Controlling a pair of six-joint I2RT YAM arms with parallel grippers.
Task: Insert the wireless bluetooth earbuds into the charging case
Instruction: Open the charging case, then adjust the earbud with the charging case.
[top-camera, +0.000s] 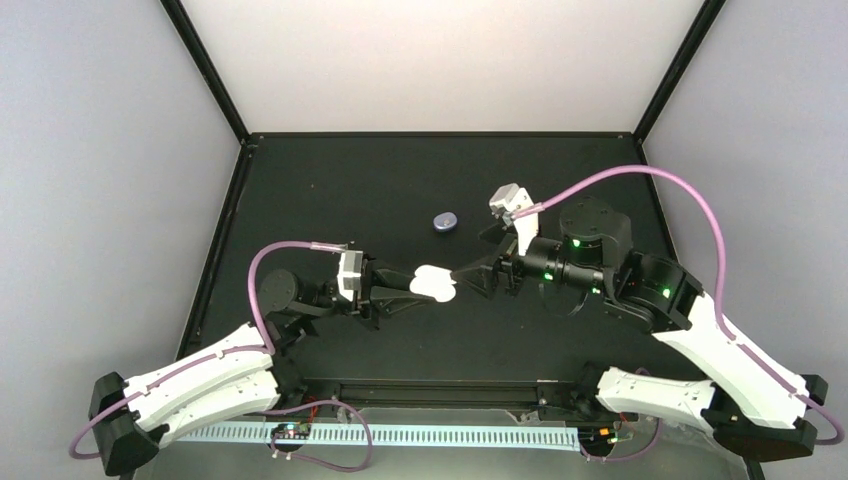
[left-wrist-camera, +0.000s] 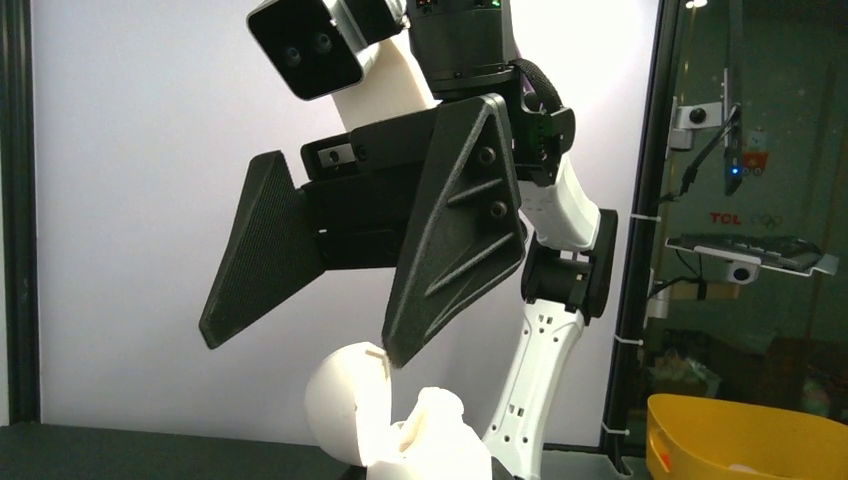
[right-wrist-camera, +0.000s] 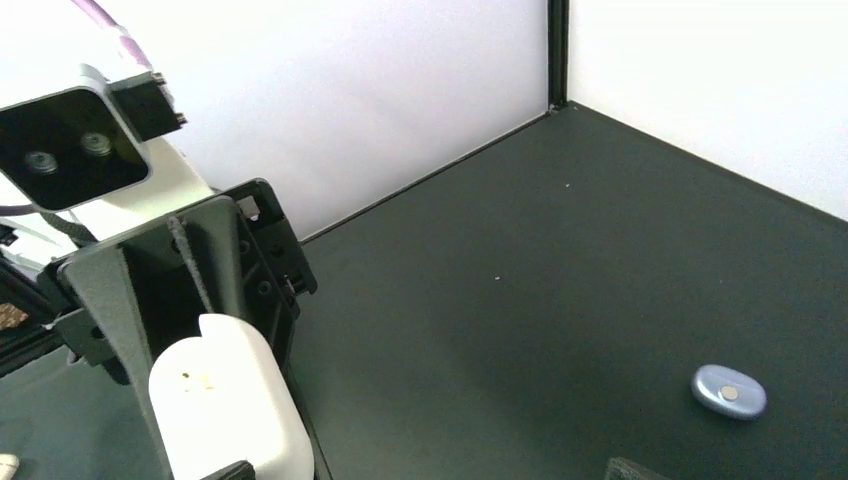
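Black matte table (top-camera: 330, 180); one small lilac-blue oval pod (top-camera: 445, 221) lying flat, mid-table toward rear.

The scene is seen brightly and evenly lit, with the pale back wall (top-camera: 440, 60) washed almost to white, hardly any shadow cast on the matte black table (top-camera: 400, 180), the white case (left-wrist-camera: 350, 405) blown out by glare in the left wrist view, and all three views kept mostly sharp.
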